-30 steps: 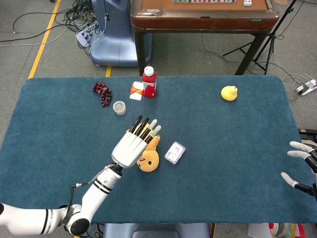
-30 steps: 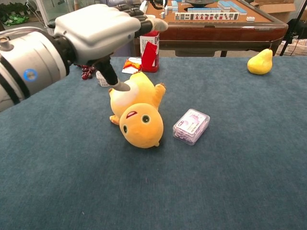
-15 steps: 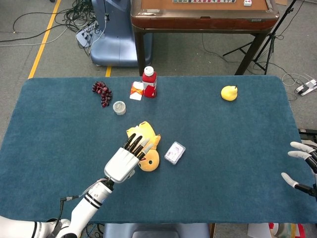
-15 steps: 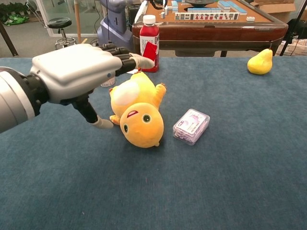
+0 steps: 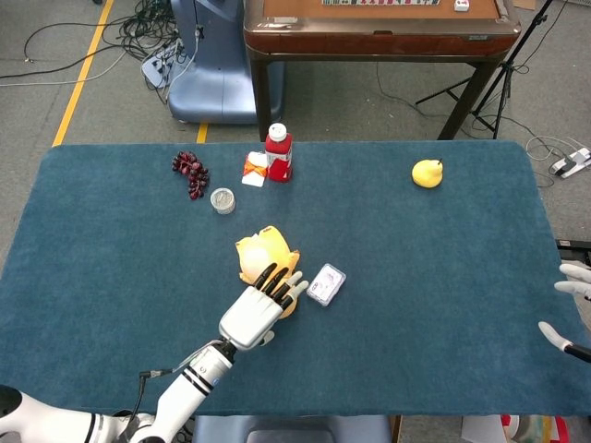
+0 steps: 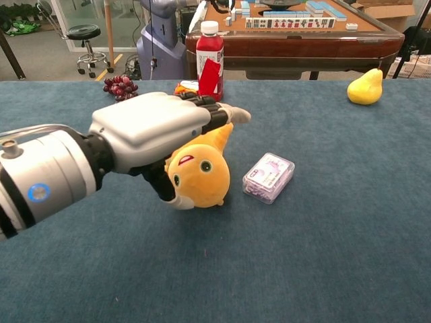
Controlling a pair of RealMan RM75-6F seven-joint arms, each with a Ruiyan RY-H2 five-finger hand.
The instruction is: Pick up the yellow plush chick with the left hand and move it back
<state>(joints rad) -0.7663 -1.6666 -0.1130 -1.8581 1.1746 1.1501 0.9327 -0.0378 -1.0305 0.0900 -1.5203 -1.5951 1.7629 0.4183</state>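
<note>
The yellow plush chick lies on its back near the middle of the blue table, its head toward the near edge. My left hand lies over it from the near left, palm down. The fingers stretch straight across the chick's body, and the thumb curls beside the head's lower left. The fingers are not closed around the toy. My right hand shows only at the far right edge of the head view, off the table, fingers apart and holding nothing.
A small clear box lies just right of the chick. At the back stand a red bottle, an orange-white packet, a round tin and grapes. A yellow pear sits at the back right.
My left hand pulled back toward the near edge, then shifted right and came down over the chick's head, thumb now beside it. The right hand slid slightly further out of view.
</note>
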